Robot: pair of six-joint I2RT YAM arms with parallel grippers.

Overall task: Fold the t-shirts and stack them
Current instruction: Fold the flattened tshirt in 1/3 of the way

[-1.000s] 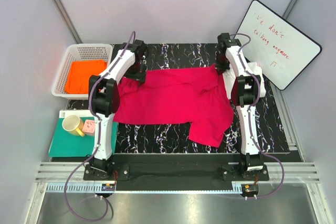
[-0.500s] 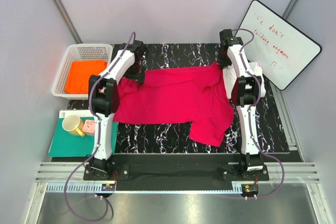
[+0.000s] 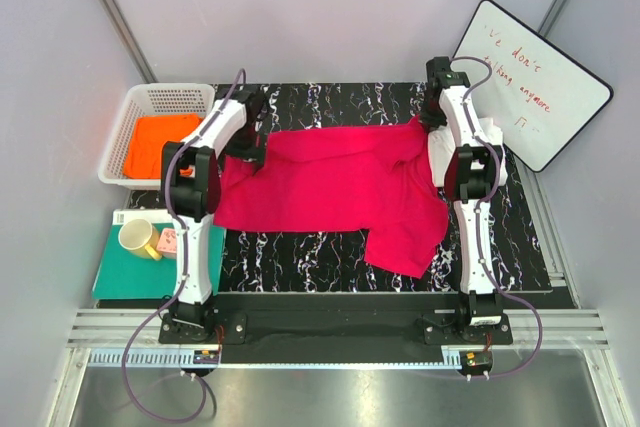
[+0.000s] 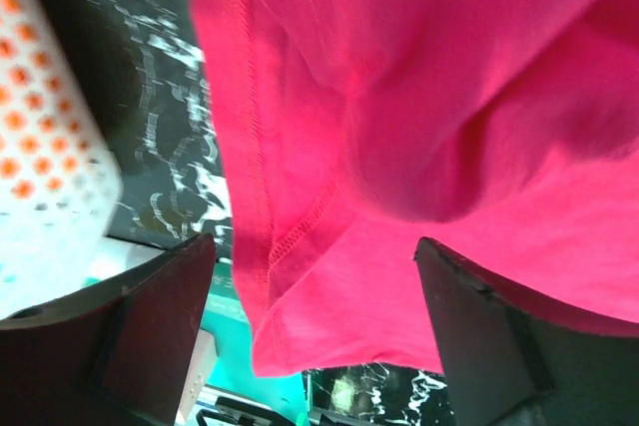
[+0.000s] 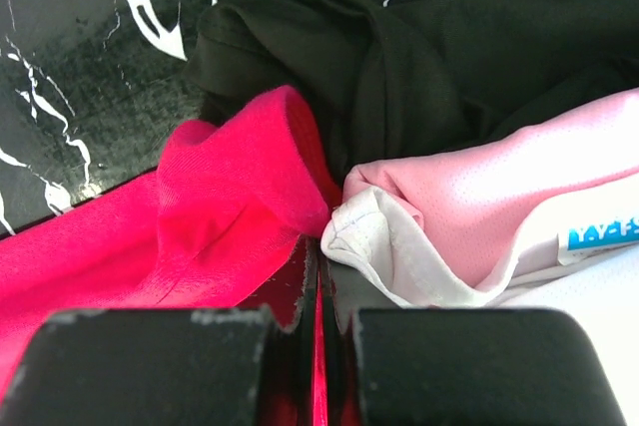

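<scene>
Pinching a crimson-pink t-shirt (image 3: 330, 182) fold, right gripper (image 5: 318, 291) is clamped; left gripper (image 4: 312, 251) gapes over its hem.

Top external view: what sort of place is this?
Probably a lab robot cell, not a home: plain grey panel walls, left arm and right arm mounted on an aluminium frame, a whiteboard leaning against the wall.

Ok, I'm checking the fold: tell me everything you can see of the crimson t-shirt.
The crimson t-shirt is soft cloth with stitched hems, spread wrinkled across the black marbled mat, with one flap reaching toward the near edge. The right gripper pinches its far right corner beside the white shirt. The left gripper, jaws open, straddles its left hem.
</scene>
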